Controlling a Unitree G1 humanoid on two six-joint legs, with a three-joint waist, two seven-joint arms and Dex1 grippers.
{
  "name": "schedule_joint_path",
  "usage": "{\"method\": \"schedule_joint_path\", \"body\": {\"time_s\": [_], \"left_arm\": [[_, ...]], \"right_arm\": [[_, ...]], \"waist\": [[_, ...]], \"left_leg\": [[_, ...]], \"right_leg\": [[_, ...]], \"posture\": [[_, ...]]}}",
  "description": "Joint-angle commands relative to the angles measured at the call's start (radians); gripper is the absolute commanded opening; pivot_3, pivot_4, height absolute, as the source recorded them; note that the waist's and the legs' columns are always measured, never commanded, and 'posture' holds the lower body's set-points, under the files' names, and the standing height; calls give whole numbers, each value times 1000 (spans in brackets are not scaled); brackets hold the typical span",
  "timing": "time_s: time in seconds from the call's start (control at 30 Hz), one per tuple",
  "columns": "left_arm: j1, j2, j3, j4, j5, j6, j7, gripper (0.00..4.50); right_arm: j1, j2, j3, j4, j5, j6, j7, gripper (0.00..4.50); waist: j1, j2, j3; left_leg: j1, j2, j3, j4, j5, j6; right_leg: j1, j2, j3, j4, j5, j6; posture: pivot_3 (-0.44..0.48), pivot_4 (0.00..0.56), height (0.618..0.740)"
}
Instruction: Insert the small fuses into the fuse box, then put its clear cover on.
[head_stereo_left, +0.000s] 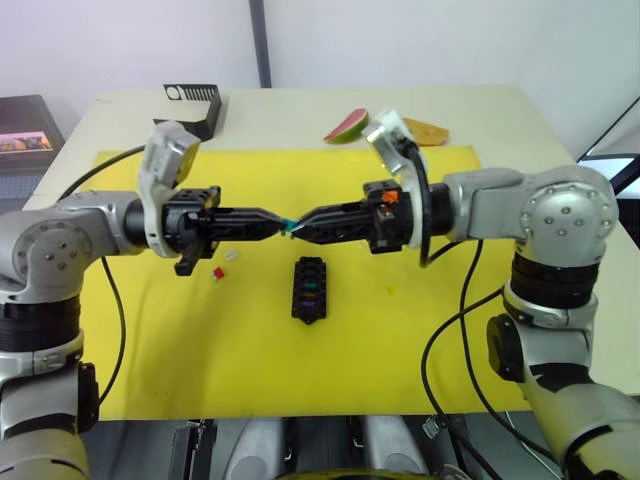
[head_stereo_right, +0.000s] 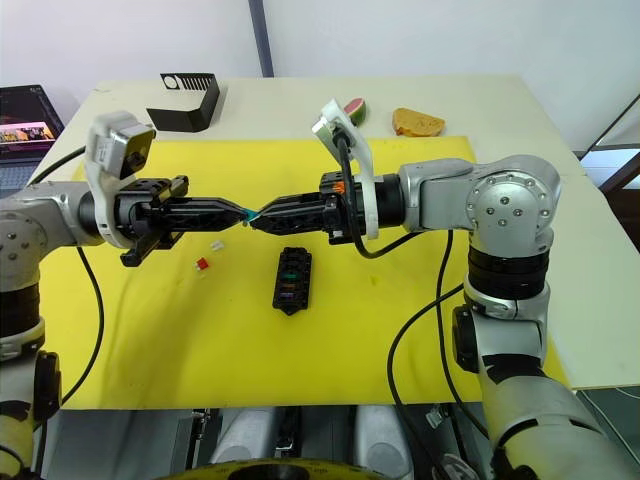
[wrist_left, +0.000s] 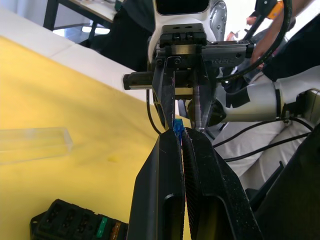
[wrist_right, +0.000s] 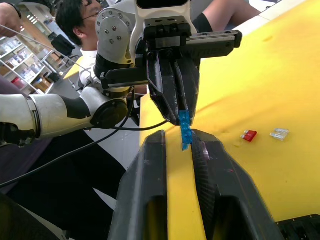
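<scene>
Nearest us in the left eye view, one fuse box (head_stereo_left: 309, 288) lies at six o'clock below two grippers tip to tip. Left wrist view: left gripper (wrist_left: 181, 131) pinches one blue fuse (wrist_left: 177, 127). Right wrist view: right gripper (wrist_right: 177, 134) stands narrowly parted around it; one red fuse (wrist_right: 248, 135) and one pale fuse (wrist_right: 279, 133) lie on the mat.

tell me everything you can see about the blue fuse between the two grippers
The blue fuse is a tiny translucent teal-blue plastic blade fuse, held in the air above the yellow mat, upfield of the fuse box. The left gripper is shut on one end of it. Its other end sits between the fingers of the right gripper, which stand slightly apart around it. It lies in line with both grippers, tip to tip.
</scene>
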Motion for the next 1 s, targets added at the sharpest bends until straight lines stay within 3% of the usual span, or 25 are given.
{"method": "schedule_joint_path", "body": {"time_s": [0.03,0.47,0.5,0.53,0.73,0.77,0.93,1.0], "left_arm": [[5,19,4,-22,-7,-13,4,0],[2,32,-4,-17,1,-20,3,0],[1,32,-5,-17,2,-21,5,670],[-1,29,-5,-18,1,-21,8,990],[17,42,23,-42,-18,-15,17,4115],[26,50,32,-48,-22,-13,17,4477],[96,125,73,-80,-15,-28,-3,4477],[164,182,51,-101,56,-96,-42,4477]], "right_arm": [[-14,4,-6,-26,36,-16,4,40],[-17,-7,10,-29,24,-29,10,40],[-15,-11,14,-31,21,-31,12,0],[-14,-15,18,-32,19,-32,15,0],[-13,-38,32,-31,7,-41,29,0],[-12,-47,36,-30,3,-46,35,0],[-1,-112,91,-46,-48,-103,83,0],[8,-151,135,-58,-95,-155,121,0]], "waist": [[0,0,0],[0,0,0],[0,0,0],[0,0,0],[0,0,0],[-1,0,0],[-3,0,0],[-3,0,0]], "left_leg": [[0,0,0,0,0,0],[0,0,0,0,0,0],[0,0,0,0,0,0],[0,0,0,0,0,0],[0,0,0,0,0,1],[0,0,0,0,0,0],[0,0,0,-1,0,0],[0,1,0,-1,-1,1]], "right_leg": [[0,0,0,0,0,0],[0,0,0,0,0,0],[0,0,0,0,0,0],[0,0,0,0,0,0],[0,0,0,-1,0,0],[0,0,0,-1,0,0],[0,0,0,-2,0,0],[0,0,0,-3,0,0]], "posture": [[0,150,740],[0,150,740],[0,150,740],[0,150,740],[0,150,740],[0,150,740],[0,150,740],[0,150,740]]}}
